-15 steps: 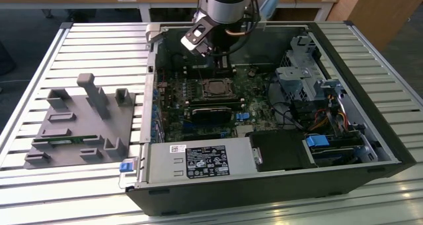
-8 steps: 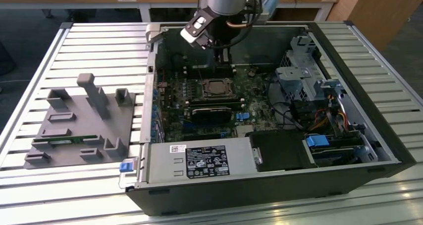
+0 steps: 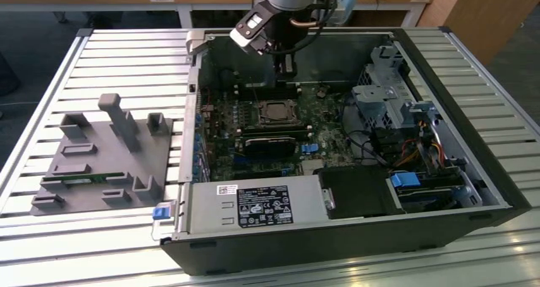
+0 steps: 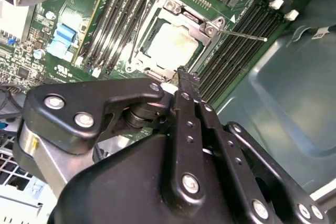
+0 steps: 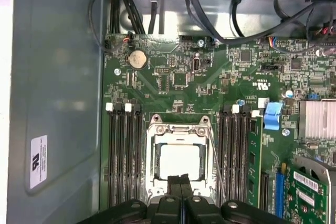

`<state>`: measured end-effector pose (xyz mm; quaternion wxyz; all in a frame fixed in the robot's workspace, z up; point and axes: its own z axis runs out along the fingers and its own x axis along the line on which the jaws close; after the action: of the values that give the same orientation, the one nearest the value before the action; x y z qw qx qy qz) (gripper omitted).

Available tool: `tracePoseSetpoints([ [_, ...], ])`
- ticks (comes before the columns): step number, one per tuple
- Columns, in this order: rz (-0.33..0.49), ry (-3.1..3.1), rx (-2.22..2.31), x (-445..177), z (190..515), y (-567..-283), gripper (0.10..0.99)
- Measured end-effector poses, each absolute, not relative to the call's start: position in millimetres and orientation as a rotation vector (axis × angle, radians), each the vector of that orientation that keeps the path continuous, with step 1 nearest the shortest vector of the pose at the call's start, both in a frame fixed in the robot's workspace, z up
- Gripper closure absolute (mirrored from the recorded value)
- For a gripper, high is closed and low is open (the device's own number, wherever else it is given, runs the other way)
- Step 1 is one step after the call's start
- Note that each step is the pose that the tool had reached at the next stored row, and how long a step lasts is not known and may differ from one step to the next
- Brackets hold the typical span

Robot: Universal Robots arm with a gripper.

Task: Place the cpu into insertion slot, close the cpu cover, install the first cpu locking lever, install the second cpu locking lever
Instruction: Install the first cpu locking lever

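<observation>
- cpu (image 5: pixel 180 160) lies flat in the insertion slot (image 3: pixel 274 112) on the green board (image 5: pixel 173 77). Its pale metal top shows through the window of the cpu cover (image 5: pixel 180 128), which is folded down over it (so seating and covering look done).
- One thin wire locking lever (image 5: pixel 216 163) runs at a slant beside the socket. In the second wrist view it juts free over the memory slots (image 4: pixel 231 59). I judge it unlatched, since a locked lever would hug the frame.
- gripper (image 5: pixel 180 181) hangs at the cover's near edge with its fingers pinched together and nothing between them. A narrow tip like this suits pushing, not gripping. Whether it touches the frame I cannot tell.
- In the exterior view the arm reaches down into the open computer case (image 3: pixel 337 252).
</observation>
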<state>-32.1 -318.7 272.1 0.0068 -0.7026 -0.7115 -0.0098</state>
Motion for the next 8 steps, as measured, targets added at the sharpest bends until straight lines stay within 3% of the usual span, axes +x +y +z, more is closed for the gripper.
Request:
tracePoseSetpoints([
  [8,-0.029,-2.356,-2.055,-32.2,272.2,-318.8,0.980],
])
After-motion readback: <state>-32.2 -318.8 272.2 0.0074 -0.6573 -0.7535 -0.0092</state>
